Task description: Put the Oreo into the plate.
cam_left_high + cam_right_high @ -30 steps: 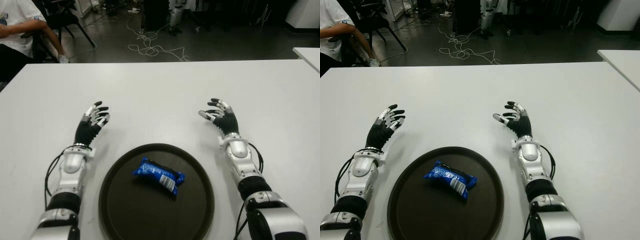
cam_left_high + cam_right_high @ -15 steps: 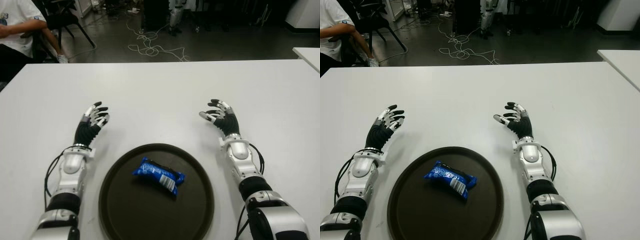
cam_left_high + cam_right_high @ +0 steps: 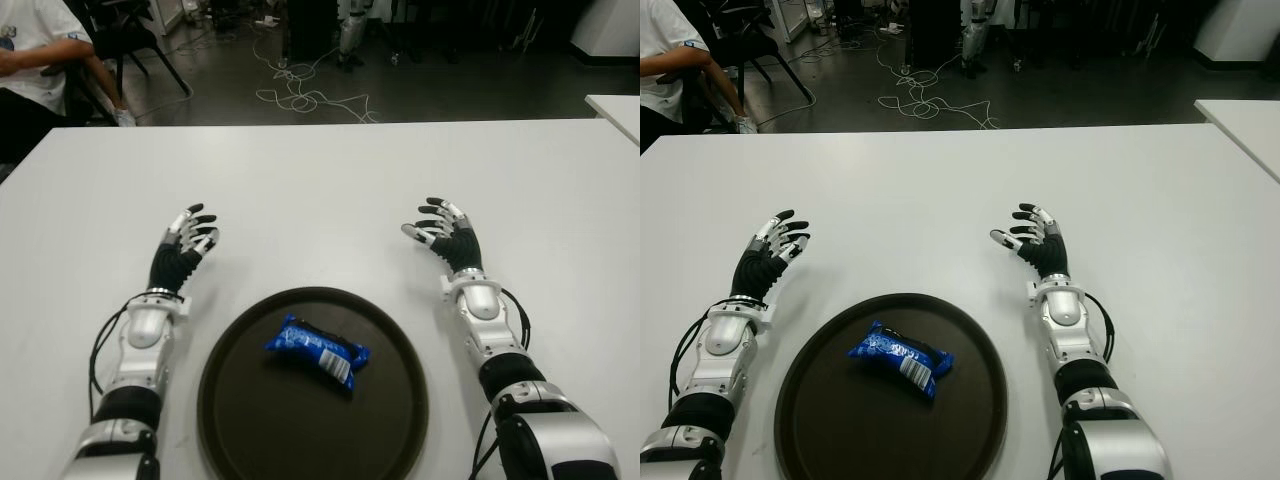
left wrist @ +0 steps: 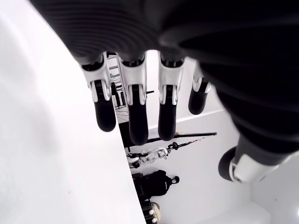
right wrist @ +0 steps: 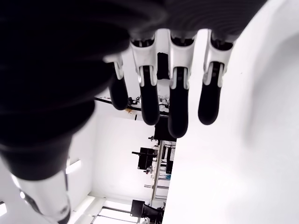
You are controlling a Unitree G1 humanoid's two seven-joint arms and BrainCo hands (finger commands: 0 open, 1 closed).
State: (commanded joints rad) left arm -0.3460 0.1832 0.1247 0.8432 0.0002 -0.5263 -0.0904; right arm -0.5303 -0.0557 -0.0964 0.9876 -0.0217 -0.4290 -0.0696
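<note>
A blue Oreo packet (image 3: 318, 351) lies inside the round dark plate (image 3: 250, 420), near its middle, at the table's near edge. My left hand (image 3: 187, 240) shows to the left of the plate with its fingers (image 4: 133, 116) spread and nothing in them. On the other side of the plate my right hand (image 3: 445, 232) is held just beyond the rim, fingers (image 5: 177, 109) loosely spread and empty. Neither hand touches the packet.
The white table (image 3: 320, 180) stretches far ahead of both hands. A person (image 3: 35, 60) in a white shirt sits beyond its far left corner. Cables (image 3: 300, 95) lie on the dark floor behind. Another white table's corner (image 3: 618, 108) shows at the right.
My right hand has drawn back slightly toward me and to the right. The left hand, the plate and the packet have stayed put.
</note>
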